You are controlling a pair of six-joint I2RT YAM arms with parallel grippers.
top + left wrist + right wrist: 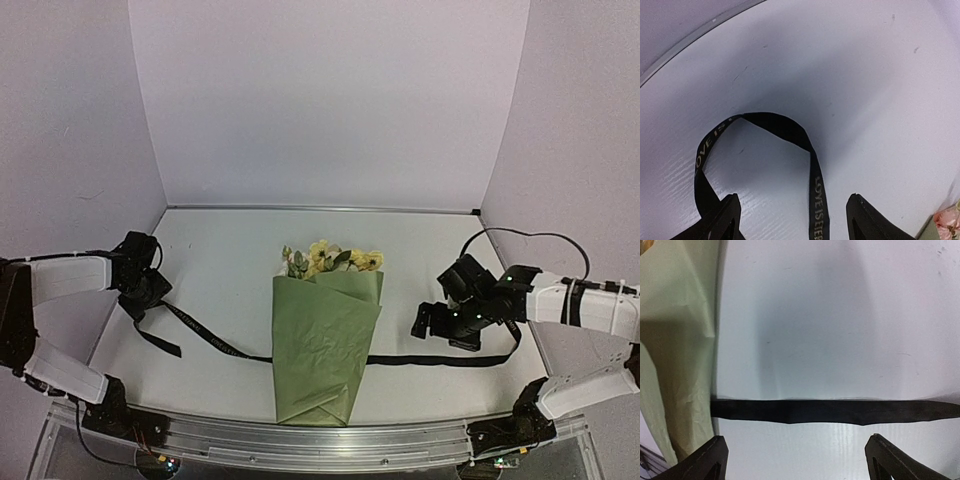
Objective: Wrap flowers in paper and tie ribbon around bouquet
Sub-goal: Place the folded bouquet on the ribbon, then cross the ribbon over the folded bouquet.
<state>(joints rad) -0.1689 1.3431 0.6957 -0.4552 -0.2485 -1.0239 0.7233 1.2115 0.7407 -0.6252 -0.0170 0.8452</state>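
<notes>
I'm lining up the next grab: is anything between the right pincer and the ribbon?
Nothing visible is in the way. The ribbon lies flat on the table just ahead of the open right pincer. The paper sits off to one side, covering only the ribbon's far stretch.

Black ribbon (pixel 840 411) lying flat, meeting green paper (pixel 675 340) at left, 2 fingers (pixel 705 463) spread
</notes>
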